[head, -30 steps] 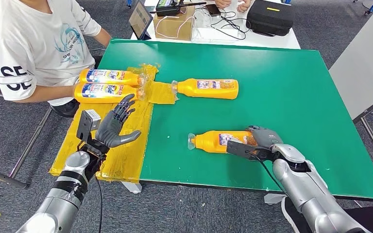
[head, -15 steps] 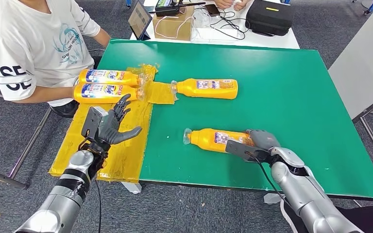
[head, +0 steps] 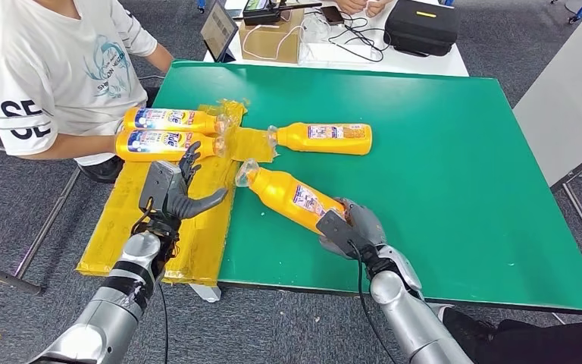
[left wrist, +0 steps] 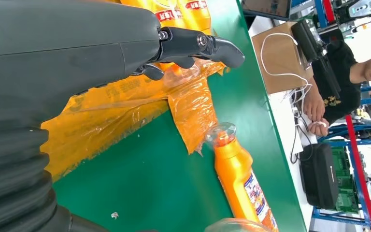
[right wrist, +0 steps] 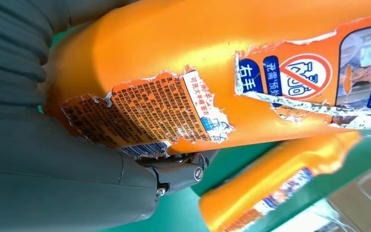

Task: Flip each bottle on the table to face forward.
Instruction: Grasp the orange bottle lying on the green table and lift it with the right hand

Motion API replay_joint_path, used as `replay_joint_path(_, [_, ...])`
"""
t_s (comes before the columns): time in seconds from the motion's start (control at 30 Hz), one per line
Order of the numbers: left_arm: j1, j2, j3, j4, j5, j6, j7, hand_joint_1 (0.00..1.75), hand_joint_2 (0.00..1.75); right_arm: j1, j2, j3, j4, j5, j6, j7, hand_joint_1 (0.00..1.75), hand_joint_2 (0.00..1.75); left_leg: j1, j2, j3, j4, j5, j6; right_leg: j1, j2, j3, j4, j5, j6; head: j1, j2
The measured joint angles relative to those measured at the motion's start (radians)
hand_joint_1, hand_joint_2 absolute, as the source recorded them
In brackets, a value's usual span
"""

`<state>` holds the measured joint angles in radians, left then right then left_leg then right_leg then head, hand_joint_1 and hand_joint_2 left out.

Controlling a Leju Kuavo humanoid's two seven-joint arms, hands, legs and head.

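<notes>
Four orange bottles are on or above the green worktop (head: 455, 144). The right robot hand (head: 351, 227) grips the base of one bottle (head: 292, 196), whose cap end is raised and tilted toward the left robot hand (head: 178, 194). This left hand is open, with fingers spread, above the yellow sheet (head: 197, 235). Beyond it two bottles (head: 168, 133) lie together, and another bottle (head: 324, 138) lies apart.
</notes>
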<state>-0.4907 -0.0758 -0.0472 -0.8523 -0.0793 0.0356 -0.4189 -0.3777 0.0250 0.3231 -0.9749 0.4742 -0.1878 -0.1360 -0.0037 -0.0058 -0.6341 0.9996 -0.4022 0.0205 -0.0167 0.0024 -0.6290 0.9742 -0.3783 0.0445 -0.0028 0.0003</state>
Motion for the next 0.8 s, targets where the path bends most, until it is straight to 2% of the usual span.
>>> replay_joint_path(0.33, [-0.021,-0.026,-0.009,0.014,0.04,-0.066,0.022,0.0,1.75,0.03,0.093,-0.036,-0.08,-0.063,-0.05,-0.048,1.75,1.75,-0.001,0.0,0.0,0.0,0.0,0.0,0.0,0.0,0.0,0.0,0.0,0.0,0.0,0.0])
replay_joint_path(0.6, [-0.023,-0.045,-0.041,0.027,0.285,-0.345,0.1,0.0,1.75,-0.026,0.169,0.011,-0.008,-0.105,-0.052,-0.079,1.75,1.75,0.0,0.001,0.0,0.0,0.0,0.0,0.0,0.0,-0.001,0.0,0.0,0.0,0.0,0.0])
replay_joint_path(0.8, [-0.02,-0.05,-0.071,0.024,0.366,-0.4,0.128,0.0,1.75,-0.059,0.194,0.038,0.049,-0.126,-0.054,-0.092,1.75,1.75,0.0,0.001,-0.001,0.0,0.0,0.0,0.0,0.0,-0.001,0.0,0.0,0.0,0.0,0.0])
